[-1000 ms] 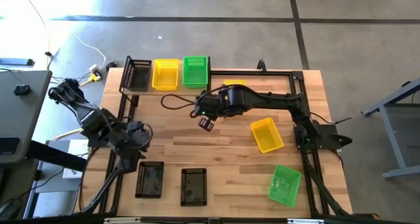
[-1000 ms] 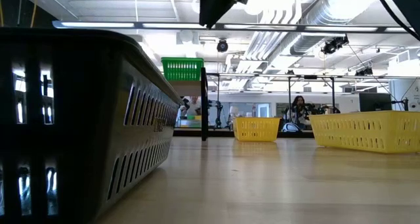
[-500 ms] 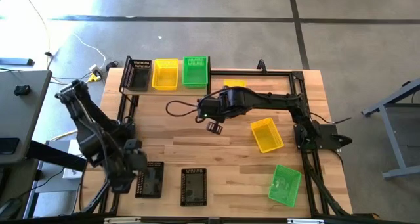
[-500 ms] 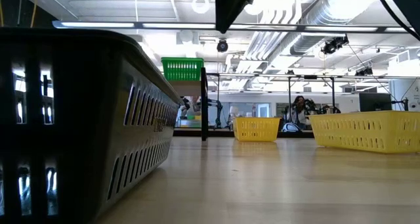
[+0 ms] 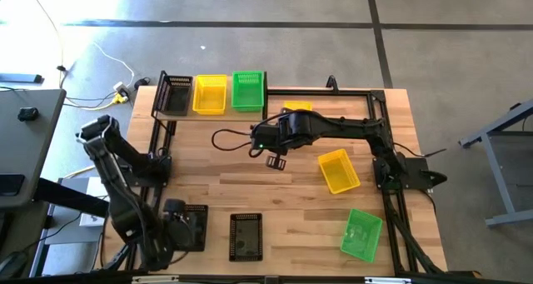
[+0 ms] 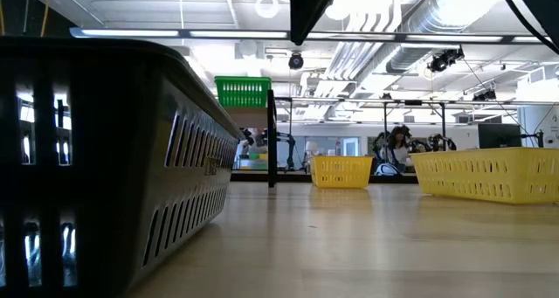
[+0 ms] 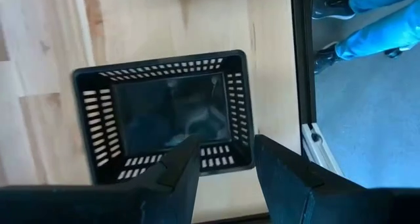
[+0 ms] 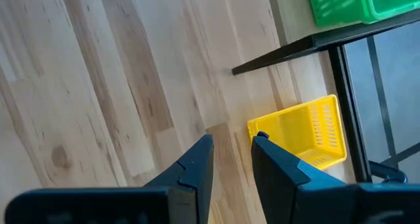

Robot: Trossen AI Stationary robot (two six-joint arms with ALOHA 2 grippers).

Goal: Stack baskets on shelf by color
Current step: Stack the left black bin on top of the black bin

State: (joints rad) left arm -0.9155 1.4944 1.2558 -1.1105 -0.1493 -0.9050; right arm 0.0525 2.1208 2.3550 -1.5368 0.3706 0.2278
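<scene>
While part-open jaws hover above the black basket (image 7: pixel 167 115), tabletop (image 5: pixel 291 201) lies bare alongside.

The floor (image 5: pixel 250 5) is grey concrete, with dark seams crossing the upper part of the overhead frame and a bright patch of light at upper left. A white cable (image 5: pixel 108 59) trails over it at upper left. A grey desk (image 5: pixel 25 130) sits at the left edge. In the level view, silver ducts (image 6: pixel 410 18) and light strips (image 6: pixel 166 33) fill the ceiling, and a person (image 6: pixel 400 145) sits far back at centre right.
</scene>
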